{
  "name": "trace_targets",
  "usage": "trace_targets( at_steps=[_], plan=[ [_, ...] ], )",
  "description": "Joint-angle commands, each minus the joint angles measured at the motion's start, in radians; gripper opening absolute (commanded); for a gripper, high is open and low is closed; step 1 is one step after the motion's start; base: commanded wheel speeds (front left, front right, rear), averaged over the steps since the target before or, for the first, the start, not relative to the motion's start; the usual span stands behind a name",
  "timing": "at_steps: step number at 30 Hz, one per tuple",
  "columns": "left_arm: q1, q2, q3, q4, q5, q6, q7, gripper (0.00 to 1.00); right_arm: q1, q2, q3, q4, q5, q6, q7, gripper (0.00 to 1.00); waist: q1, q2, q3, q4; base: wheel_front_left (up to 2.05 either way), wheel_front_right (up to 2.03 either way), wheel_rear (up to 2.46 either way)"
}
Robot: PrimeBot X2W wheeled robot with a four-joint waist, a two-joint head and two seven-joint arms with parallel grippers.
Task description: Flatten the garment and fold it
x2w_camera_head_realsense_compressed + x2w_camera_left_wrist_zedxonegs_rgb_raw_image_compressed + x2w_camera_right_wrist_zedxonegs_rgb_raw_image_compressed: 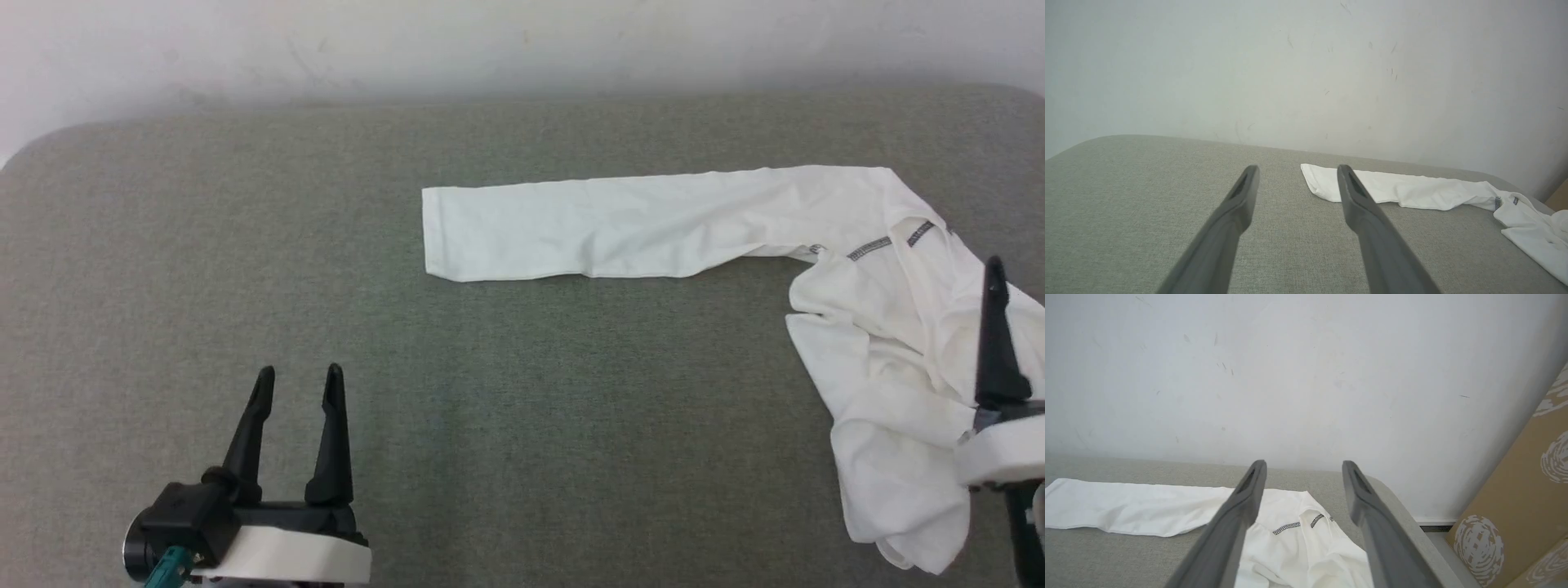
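we see our left fingers (1241, 204) and right fingers (1249, 498) spread wide, gripping nothing, the right over the white shirt (1298, 543).

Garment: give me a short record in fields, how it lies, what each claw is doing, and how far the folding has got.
garment: white, long-sleeved, on a grey-green padded surface
sleeve: one lies straight and fairly flat, toward the robot's left
body: bunched and wrinkled at the robot's right
stitching: grey, near the shoulder
left claw: open, empty, apart from the garment
right claw: open, gripping nothing, over the bunched body
progress: not flattened, not folded
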Motion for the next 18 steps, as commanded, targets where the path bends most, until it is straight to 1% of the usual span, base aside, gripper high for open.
trace_targets(
  at_steps=[1, 4, 7, 11, 15, 18],
  plan=[
    [0.001, -0.002, -0.003, -0.008, 0.001, 0.002, -0.005, 1.0, 0.023, 0.004, 0.006, 0.001, 0.01, -0.001, -0.022, 1.0, 0.0, 0.0, 0.007, 0.012, 0.0, 0.0, 0.0],
    [0.009, -0.002, -0.008, -0.025, -0.001, 0.002, -0.005, 1.0, 0.078, 0.004, 0.036, 0.037, 0.064, -0.001, -0.096, 1.0, 0.0, 0.0, 0.015, 0.021, 0.0, 0.0, 0.0],
    [0.012, -0.002, -0.009, -0.034, -0.001, 0.004, -0.005, 1.0, 0.12, 0.004, 0.059, 0.099, 0.111, -0.001, -0.164, 1.0, 0.0, 0.0, 0.028, 0.02, 0.0, 0.0, 0.0],
    [-0.017, -0.001, -0.021, -0.035, 0.019, -0.002, -0.005, 1.0, 0.126, 0.004, 0.084, 0.156, 0.126, -0.001, -0.222, 1.0, 0.0, 0.0, 0.052, 0.003, 0.0, 0.0, 0.0],
    [-0.116, 0.027, -0.081, -0.005, 0.058, -0.026, 0.005, 1.0, 0.094, 0.004, 0.097, 0.18, 0.125, -0.001, -0.244, 1.0, 0.0, 0.0, 0.082, -0.012, 0.0, 0.0, 0.0],
    [-0.235, 0.05, -0.149, 0.024, 0.083, -0.043, 0.056, 1.0, 0.066, 0.004, 0.096, 0.183, 0.122, -0.001, -0.251, 1.0, 0.0, 0.0, 0.109, -0.023, 0.0, 0.0, 0.0]
  ],
)
